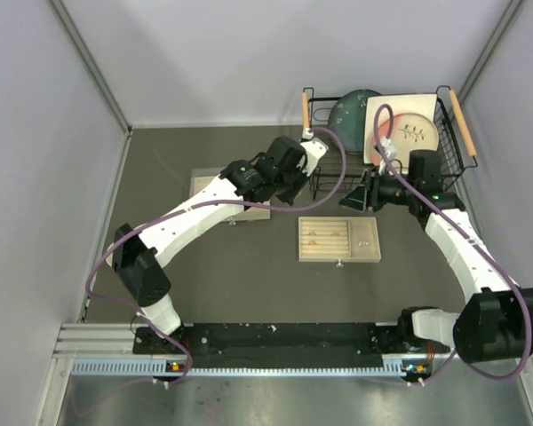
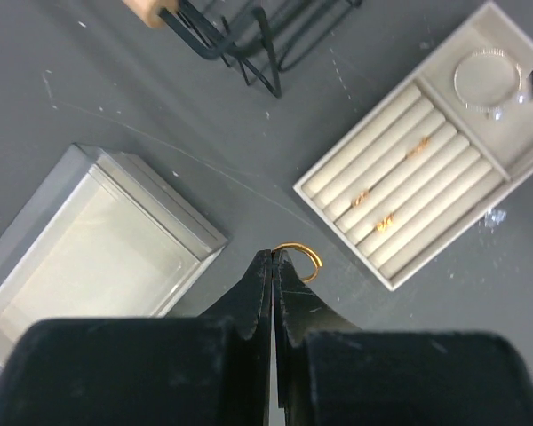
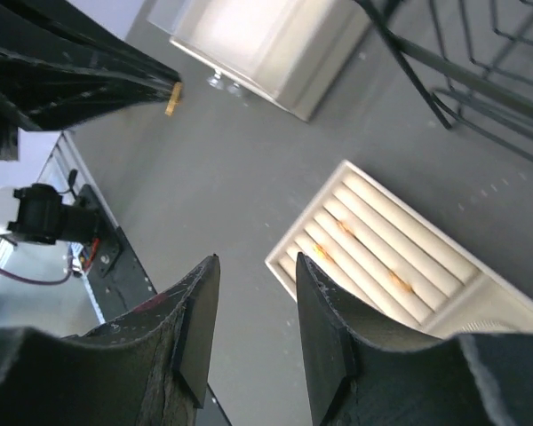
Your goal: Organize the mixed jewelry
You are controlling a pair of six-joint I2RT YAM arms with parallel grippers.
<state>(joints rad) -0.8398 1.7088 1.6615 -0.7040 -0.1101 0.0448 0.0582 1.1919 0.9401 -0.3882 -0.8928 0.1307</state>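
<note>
My left gripper is shut on a small gold ring, held above the dark table between a clear box and the beige slotted tray. Three gold rings sit in the tray's roll slots. A thin silver hoop lies in its flat side compartment. In the top view the left gripper hovers left of the tray. My right gripper is open and empty above the tray's far edge. The right wrist view shows its open jaws, the tray and the held ring.
A clear rectangular box lies left of the tray, also in the top view. A black wire dish rack with plates and wooden handles stands at the back right, close behind both grippers. Grey walls enclose the table.
</note>
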